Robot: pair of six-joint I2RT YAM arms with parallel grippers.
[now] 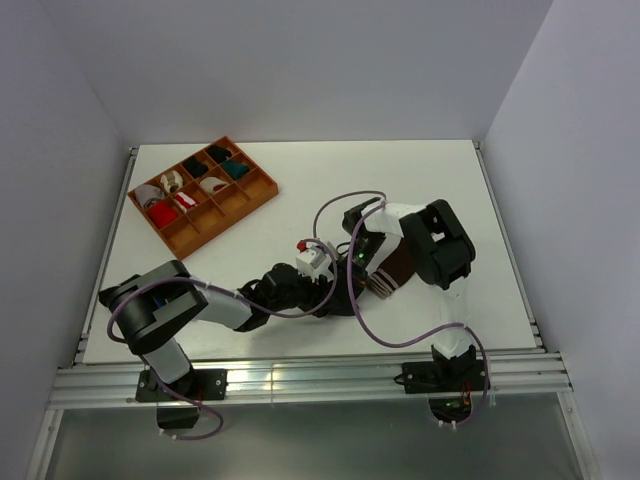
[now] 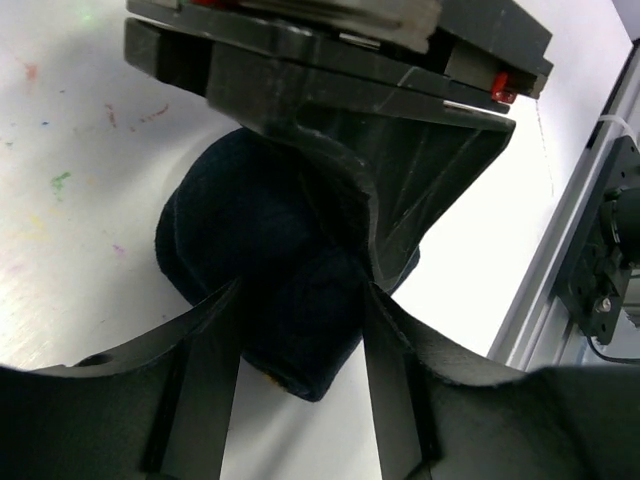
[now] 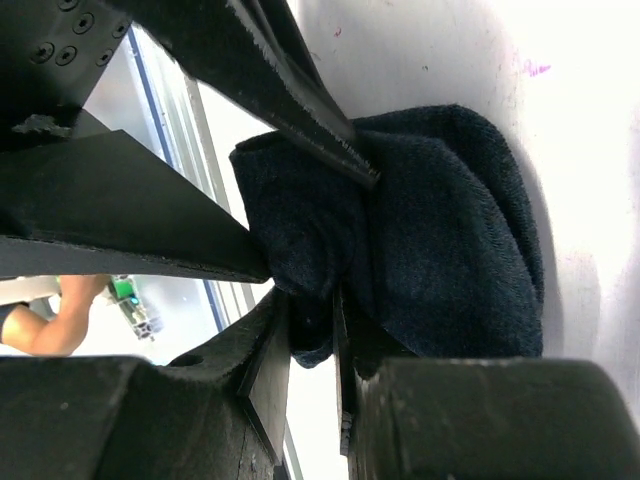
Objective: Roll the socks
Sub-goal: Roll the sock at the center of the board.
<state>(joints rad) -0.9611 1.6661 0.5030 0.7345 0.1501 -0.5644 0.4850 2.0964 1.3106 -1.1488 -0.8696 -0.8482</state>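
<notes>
The dark navy sock (image 2: 250, 230) lies bunched in a thick roll on the white table, also shown in the right wrist view (image 3: 450, 230). My left gripper (image 2: 302, 290) is closing on one end of the roll, its fingers still about half open. My right gripper (image 3: 310, 310) is shut on a fold of the same sock from the opposite side. In the top view both grippers, left (image 1: 335, 290) and right (image 1: 355, 268), meet at the table's front centre and hide the navy sock. The brown sock (image 1: 392, 272) with a pale-striped cuff lies under the right arm.
An orange divided tray (image 1: 230, 220) with small rolled bundles stands at the back left. An aluminium rail (image 1: 300, 380) runs along the table's front edge, close to the sock in the left wrist view (image 2: 560, 260). Walls enclose the table on three sides.
</notes>
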